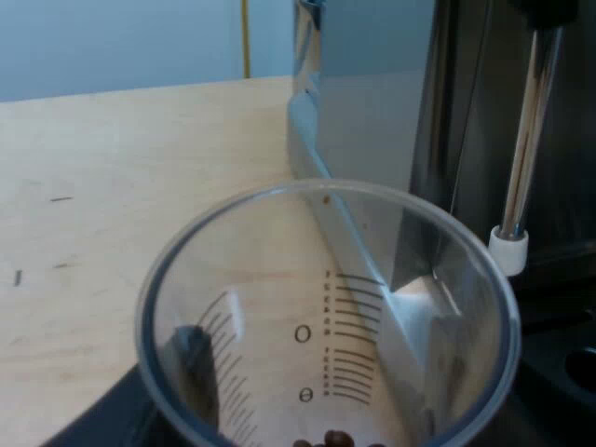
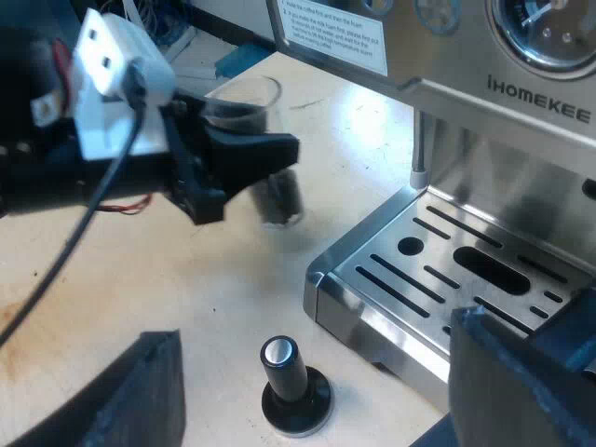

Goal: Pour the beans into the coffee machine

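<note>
Pale wooden tabletop (image 1: 112, 186) is stretching smooth and open away from the espresso machine (image 2: 521, 102), giving free room on that side. Nearest, my right gripper (image 2: 312, 331) is hanging with its fingers spread wide above a black-knobbed tamper (image 2: 291, 382), which is standing just off the corner of the machine's slotted steel drip tray (image 2: 447, 270). Farther off, my left gripper (image 2: 244, 168) is clamping the clear, graduated measuring glass (image 1: 326, 317) near the machine's steam wand (image 1: 526, 140). The glass is sitting roughly upright, mouth upward, long axis vertical, with brown beans (image 1: 326, 438) lying at its bottom.
</note>
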Robot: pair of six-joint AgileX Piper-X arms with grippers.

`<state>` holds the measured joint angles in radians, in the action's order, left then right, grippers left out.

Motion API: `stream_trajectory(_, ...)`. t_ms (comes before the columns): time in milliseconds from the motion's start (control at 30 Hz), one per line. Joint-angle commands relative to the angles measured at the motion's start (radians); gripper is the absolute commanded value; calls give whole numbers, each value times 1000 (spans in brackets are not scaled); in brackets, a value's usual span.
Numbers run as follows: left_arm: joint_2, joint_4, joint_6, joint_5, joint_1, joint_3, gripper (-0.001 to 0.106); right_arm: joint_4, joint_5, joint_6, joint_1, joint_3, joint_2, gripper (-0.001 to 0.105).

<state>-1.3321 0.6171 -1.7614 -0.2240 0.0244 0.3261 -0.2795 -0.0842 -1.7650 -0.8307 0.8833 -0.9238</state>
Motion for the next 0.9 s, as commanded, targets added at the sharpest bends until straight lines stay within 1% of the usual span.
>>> stream_trajectory(33,85,-108,5,27,4,7,25,15,-2,-3,-2,7,2,62)
stream_trajectory(100,113,-143,21,27,4,7,25,15,-2,-3,-2,7,2,62)
stream_trajectory(133,203,-256,67,54,4,7,25,15,-2,-3,-2,7,2,62)
stream_trajectory(167,243,-311,69,75,4,9,25,15,-2,-3,-2,7,2,62)
stream_trajectory(200,256,-330,69,81,4,11,25,15,-2,-3,-2,7,2,62)
stream_trajectory(233,293,-392,69,97,4,20,25,15,-2,-3,-2,9,2,62)
stream_trajectory(267,326,-454,69,102,4,35,25,15,-2,-3,-2,9,2,62)
stream_trajectory(300,336,-474,69,102,4,40,25,15,-2,-3,-2,9,5,62)
stream_trajectory(367,383,-583,69,102,4,82,25,15,-2,0,-2,9,9,62)
stream_trajectory(533,425,-734,69,102,4,172,25,13,13,33,-2,19,26,62)
stream_trajectory(567,425,-734,69,102,4,172,25,9,30,37,-2,28,32,62)
stream_trajectory(600,433,-787,69,102,4,208,25,7,38,37,-2,36,35,62)
stream_trajectory(667,435,-824,69,102,4,235,25,6,66,37,-2,57,45,62)
stream_trajectory(700,437,-916,69,102,4,313,25,6,84,37,-2,77,51,62)
stream_trajectory(767,437,-973,69,102,4,370,25,3,95,35,-2,106,55,62)
stream_trajectory(800,437,-982,69,102,4,380,25,-2,99,35,-2,119,55,62)
stream_trajectory(867,437,-1022,69,102,4,437,25,-52,138,28,-2,164,55,62)
stream_trajectory(900,437,-1030,69,102,4,457,25,-73,146,18,-2,172,55,62)
